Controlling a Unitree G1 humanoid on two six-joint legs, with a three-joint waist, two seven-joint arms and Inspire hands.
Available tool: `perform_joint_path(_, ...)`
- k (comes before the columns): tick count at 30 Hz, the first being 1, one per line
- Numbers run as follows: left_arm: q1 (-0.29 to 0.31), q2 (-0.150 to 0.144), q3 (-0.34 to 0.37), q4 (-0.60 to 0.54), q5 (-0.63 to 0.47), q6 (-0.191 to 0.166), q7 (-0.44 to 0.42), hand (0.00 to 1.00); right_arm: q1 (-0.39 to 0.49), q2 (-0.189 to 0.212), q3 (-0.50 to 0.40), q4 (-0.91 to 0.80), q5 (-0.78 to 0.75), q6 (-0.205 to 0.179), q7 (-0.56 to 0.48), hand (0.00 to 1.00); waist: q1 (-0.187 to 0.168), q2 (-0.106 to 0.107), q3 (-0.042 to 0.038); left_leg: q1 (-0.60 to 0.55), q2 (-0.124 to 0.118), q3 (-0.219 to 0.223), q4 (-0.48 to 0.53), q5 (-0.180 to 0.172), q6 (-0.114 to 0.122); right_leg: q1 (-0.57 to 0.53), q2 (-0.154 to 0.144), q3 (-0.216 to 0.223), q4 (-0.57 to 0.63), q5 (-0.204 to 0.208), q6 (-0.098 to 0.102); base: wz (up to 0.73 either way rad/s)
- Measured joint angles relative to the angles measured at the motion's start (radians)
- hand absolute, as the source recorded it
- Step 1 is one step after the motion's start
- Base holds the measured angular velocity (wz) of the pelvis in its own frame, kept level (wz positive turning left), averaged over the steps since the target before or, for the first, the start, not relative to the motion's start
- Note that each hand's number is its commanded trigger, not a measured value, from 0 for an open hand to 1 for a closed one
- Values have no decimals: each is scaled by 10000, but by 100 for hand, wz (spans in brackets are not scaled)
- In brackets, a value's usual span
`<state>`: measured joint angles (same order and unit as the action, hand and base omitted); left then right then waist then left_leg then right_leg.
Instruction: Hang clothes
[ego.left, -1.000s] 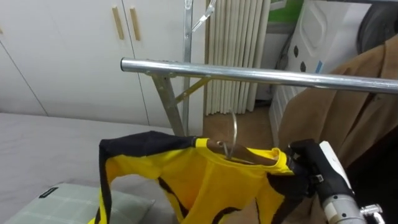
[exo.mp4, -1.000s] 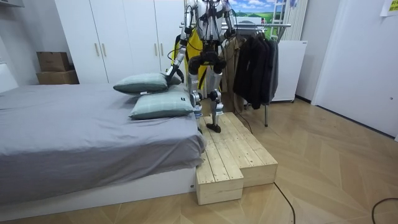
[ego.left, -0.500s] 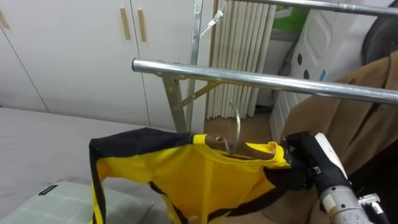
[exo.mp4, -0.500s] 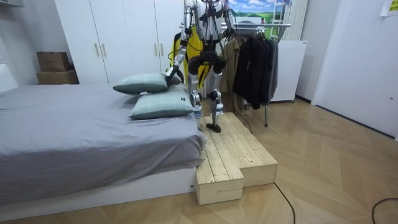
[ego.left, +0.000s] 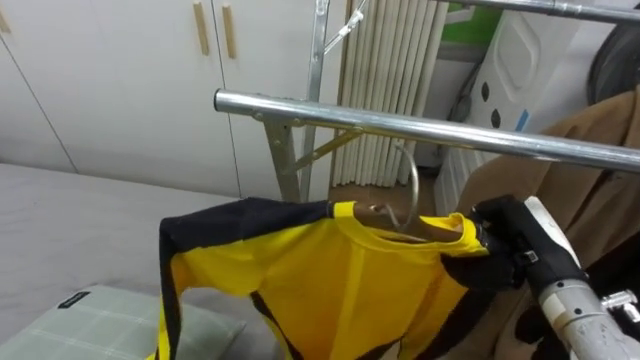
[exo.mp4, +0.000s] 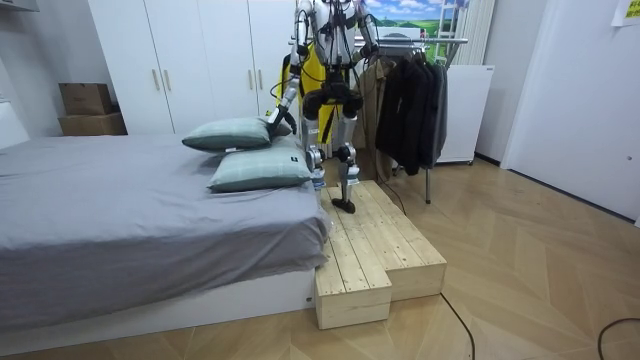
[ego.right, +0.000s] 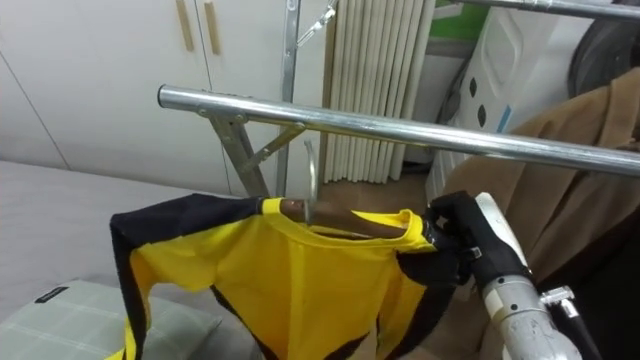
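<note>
Up at the clothes rack, seen through the left eye view, the right hand (ego.left: 508, 255) has its dark fingers wrapped tight round one shoulder of the yellow shirt (ego.left: 330, 285), where the hanger's end sits inside the cloth. The shirt, yellow with black trim, hangs spread out below the metal rail (ego.left: 400, 124). The hanger hook (ego.left: 412, 190) rises from its collar, with its curved top close under the rail. A brown coat (ego.left: 565, 200) hangs just beside the hand, and a checked pillow (ego.left: 90, 325) lies low on the left.

From the right eye view the hook again ends just beneath the rail; whether it touches I cannot tell.

Across the room view, the robot stands on a wooden platform (exo.mp4: 375, 250) beside the bed (exo.mp4: 120, 205), facing the rack with its back to me. The shirt shows as yellow patches at about waist and hip height, and the left hand (exo.mp4: 272, 121) hangs low near the upper pillow; its grip I cannot make out.
</note>
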<state>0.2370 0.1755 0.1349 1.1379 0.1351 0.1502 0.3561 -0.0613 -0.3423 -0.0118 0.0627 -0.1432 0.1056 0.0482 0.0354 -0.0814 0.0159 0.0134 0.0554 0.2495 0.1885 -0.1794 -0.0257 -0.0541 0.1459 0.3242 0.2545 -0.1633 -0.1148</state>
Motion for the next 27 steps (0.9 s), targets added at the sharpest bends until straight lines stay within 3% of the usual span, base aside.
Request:
perform_joint_path(8, -9, 4, 11, -3, 1, -9, 0, 0, -171, -150, -121, 457, 779, 26, -31, 100, 39, 2, 1, 9, 12, -56, -2, 1, -1, 40, -6, -124, -30, 4, -8, 1)
perform_joint_path(27, -135, 22, 90, -6, 145, -87, -414, 0, -625, -179, -116, 1744, 2350, 26, -266, 100, 517, 2, 2, 322, 24, -100, -21, 4, -9, 444, -31, -248, -206, 28, -50, 2)
